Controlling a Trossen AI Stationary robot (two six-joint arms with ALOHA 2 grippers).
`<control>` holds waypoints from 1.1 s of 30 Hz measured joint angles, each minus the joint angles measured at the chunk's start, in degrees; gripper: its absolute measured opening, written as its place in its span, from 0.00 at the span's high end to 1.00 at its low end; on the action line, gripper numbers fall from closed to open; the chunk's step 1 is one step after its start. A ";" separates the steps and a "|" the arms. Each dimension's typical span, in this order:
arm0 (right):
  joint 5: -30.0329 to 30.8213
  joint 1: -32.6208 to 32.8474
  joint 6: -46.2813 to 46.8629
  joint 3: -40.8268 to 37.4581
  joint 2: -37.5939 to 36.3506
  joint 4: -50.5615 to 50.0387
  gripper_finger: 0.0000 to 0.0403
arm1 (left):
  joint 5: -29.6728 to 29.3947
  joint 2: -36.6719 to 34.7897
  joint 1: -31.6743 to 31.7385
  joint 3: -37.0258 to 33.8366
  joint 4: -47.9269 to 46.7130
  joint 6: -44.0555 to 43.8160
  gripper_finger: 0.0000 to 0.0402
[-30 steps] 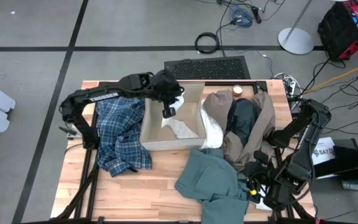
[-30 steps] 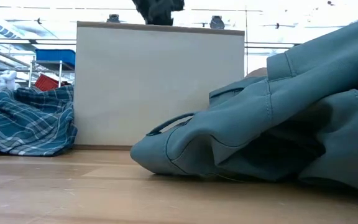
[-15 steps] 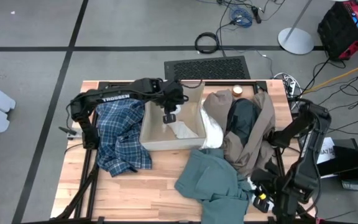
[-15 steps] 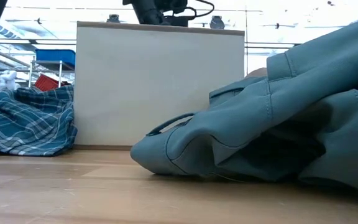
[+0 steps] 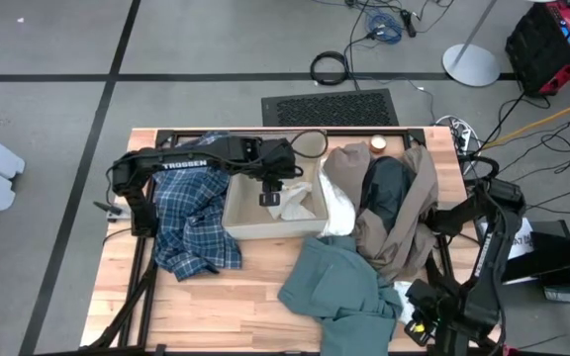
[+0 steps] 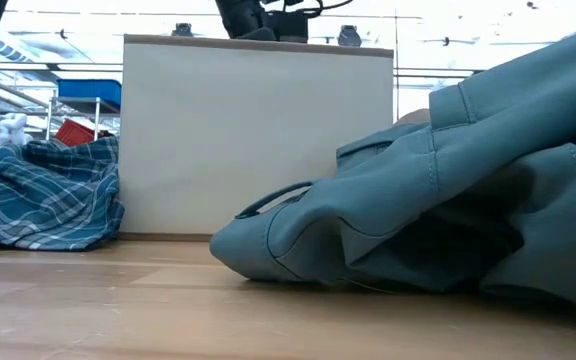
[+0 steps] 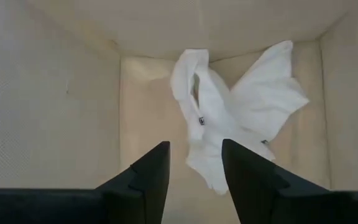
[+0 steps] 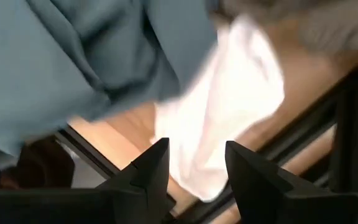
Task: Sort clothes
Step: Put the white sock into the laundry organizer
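Observation:
My left gripper (image 7: 194, 165) is open, reaching down into the tan cardboard box (image 5: 245, 225) just above a white piece (image 7: 229, 112) that lies crumpled on the box floor. My right gripper (image 8: 194, 165) is open at the table's near right corner (image 5: 426, 318). It points down over another white piece (image 8: 222, 118) that lies at the table's edge beside the teal-green piece (image 5: 339, 287). The plaid shirt (image 5: 191, 222) lies left of the box. The taupe-brown piece (image 5: 404, 232) and the dark piece (image 5: 389, 188) are piled right of it.
A further white piece (image 5: 339, 213) lies outside against the box's right wall. In the low view the box's near wall (image 6: 258, 140) stands between the plaid shirt (image 6: 48, 195) and the teal-green piece (image 6: 438, 200). Bare wood lies along the near left of the table (image 5: 216, 307).
My left gripper has sunk into the box, toward the white piece on its floor. My right gripper has gone down and toward the table's near edge, turning about as it went, and now stands over the white piece at the corner.

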 joint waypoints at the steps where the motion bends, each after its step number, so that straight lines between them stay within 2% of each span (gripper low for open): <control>1: -0.91 0.31 0.48 -1.87 -0.15 2.77 0.64 | 0.71 -0.22 -0.11 0.38 -0.50 -0.73 0.60; 3: -2.03 0.72 0.76 -5.88 -0.60 9.11 0.64 | 3.36 -0.54 -0.41 1.65 -0.76 -2.43 0.60; 6: -2.65 0.83 -0.26 -10.37 -1.32 13.49 0.64 | 7.90 -1.03 -0.91 4.15 -0.93 -3.07 0.60; 16: -4.25 0.76 -3.31 -13.01 -1.12 15.27 0.64 | 13.46 -2.40 -5.04 9.07 -0.16 -4.59 0.60; 21: -3.89 0.15 -7.92 -13.00 -1.27 15.25 0.64 | 13.73 -2.96 -6.65 10.53 0.33 -4.48 0.60; 28: -3.06 -5.51 -16.81 -12.96 -4.71 11.54 0.64 | 13.58 -2.93 -6.70 10.74 0.78 -4.50 0.60; 33: -3.50 -7.00 -21.13 -13.05 -5.01 18.69 0.64 | 13.53 -2.93 -6.70 10.74 0.38 -4.50 0.60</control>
